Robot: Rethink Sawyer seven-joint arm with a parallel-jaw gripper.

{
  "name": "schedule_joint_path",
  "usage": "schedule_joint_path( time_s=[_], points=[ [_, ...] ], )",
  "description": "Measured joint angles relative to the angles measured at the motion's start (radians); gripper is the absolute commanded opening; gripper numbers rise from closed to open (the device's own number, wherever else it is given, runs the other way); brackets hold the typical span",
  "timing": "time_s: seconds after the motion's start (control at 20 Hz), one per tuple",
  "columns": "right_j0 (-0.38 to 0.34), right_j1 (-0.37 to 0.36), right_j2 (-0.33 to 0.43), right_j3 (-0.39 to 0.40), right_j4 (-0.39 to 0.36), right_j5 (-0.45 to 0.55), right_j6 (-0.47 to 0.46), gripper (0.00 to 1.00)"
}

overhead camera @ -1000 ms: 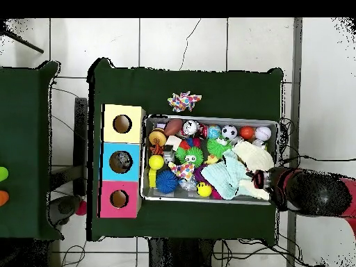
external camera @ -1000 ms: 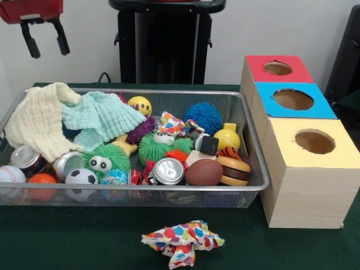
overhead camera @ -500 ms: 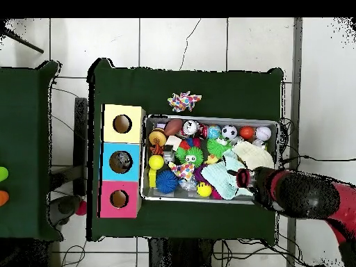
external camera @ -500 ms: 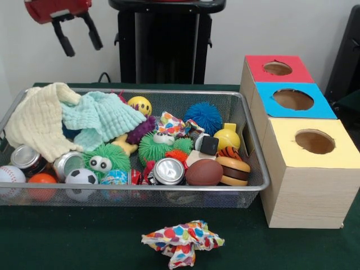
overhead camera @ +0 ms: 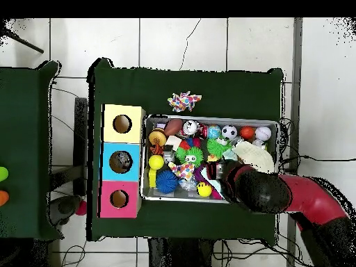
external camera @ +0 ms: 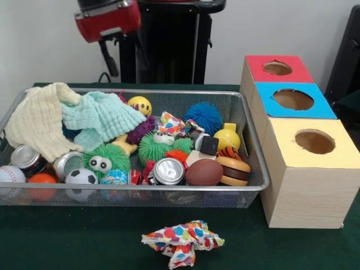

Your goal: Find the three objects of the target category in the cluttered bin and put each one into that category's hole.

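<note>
- We count three boxes (external camera: 298,129) — red, blue, yellow tops
- Two plain cloths (external camera: 39,118) in the bin
- Two patterned cloths (external camera: 183,241)
- Three cans (external camera: 169,170)
- One baseball (external camera: 10,176) — one soccer ball (external camera: 82,179)

Front low, overhead high (both see bin (external camera: 247,185))

Robotics lab, green-covered table (external camera: 67,242) on tiled floor (overhead camera: 208,42), loose cables (overhead camera: 69,261), colour-topped test boxes (external camera: 292,135)

Packed bin (external camera: 256,169); open air above.
</note>
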Motion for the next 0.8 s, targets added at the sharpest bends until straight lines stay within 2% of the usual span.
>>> schedule_joint_path(
  time_s=[0.15,0.3,0.4,0.8],
  points=[
    [0.073,0.011,-0.049,0.000,-0.024,-0.047,0.000,1.00],
    [0.188,0.047,-0.140,-0.001,-0.071,-0.129,0.000,1.00],
    [0.232,0.071,-0.181,-0.001,-0.086,-0.168,0.000,1.00],
    [0.343,0.158,-0.343,-0.012,-0.140,-0.295,0.000,1.00]
  ],
)
